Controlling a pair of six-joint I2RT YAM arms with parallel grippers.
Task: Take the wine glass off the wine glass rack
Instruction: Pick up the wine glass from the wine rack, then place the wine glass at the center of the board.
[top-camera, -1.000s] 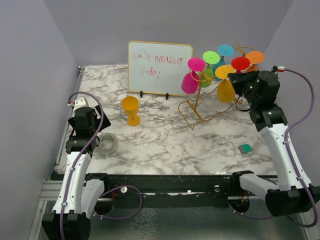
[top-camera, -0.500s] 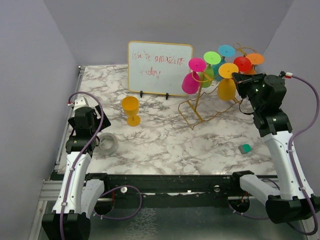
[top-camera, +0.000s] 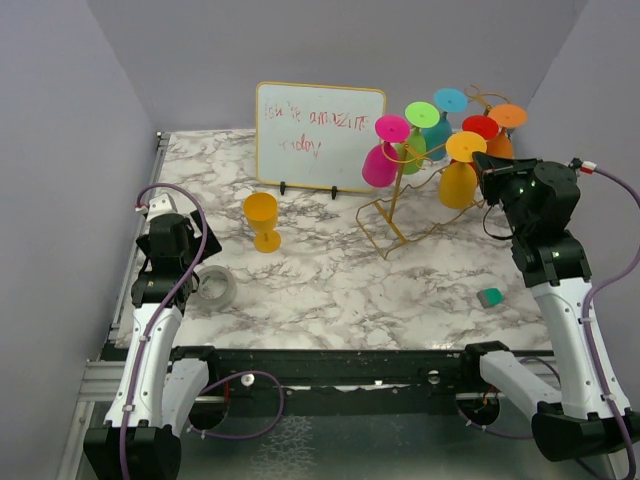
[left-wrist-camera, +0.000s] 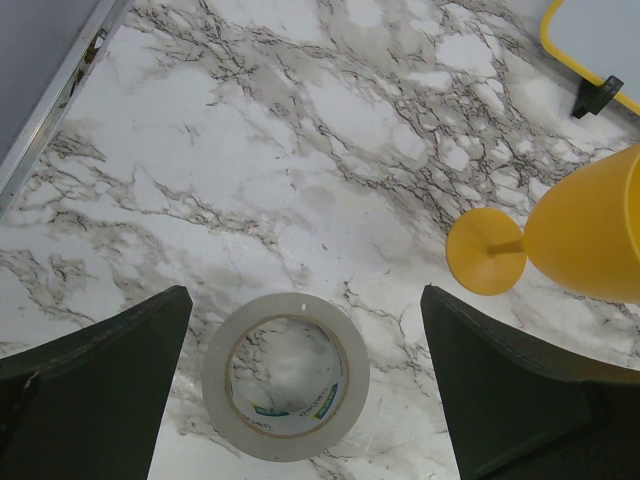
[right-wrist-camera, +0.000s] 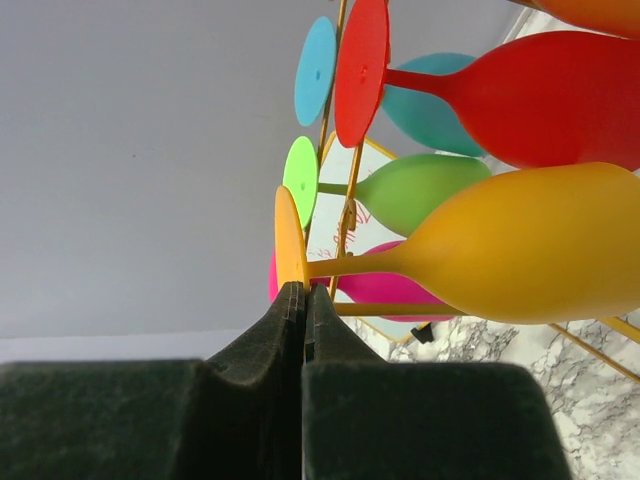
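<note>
Tape (left-wrist-camera: 285, 375) lies flat on the marble desk (left-wrist-camera: 250, 130), just below my left tool (left-wrist-camera: 305, 292). Its jaws stand wide apart and hold nothing.

To the right of the roll, and apart from it, a yellow glass (top-camera: 262, 220) stands upright on the desk. Behind that, a board (top-camera: 320, 135) with red writing stands on two black feet.

Right of the board is the gold rack (top-camera: 392, 215). A pink glass (top-camera: 378, 167), green glass (top-camera: 412, 152), teal glass (top-camera: 451, 100), red glass (top-camera: 481, 127) and orange glass (top-camera: 508, 116) hang on it bowl-down.

The wine glass (top-camera: 458, 183) is amber. It hangs bowl-down at the rack's near right side, just beside the red one. From my right wrist I see its stem crossing a gold rail, but I cannot tell whether it rests there.

My right tool (top-camera: 485, 162) is closed tight, with its fingertips pinching the rim of that glass's foot.

A small green block (top-camera: 489, 297) lies on the desk, well apart from the rack.
</note>
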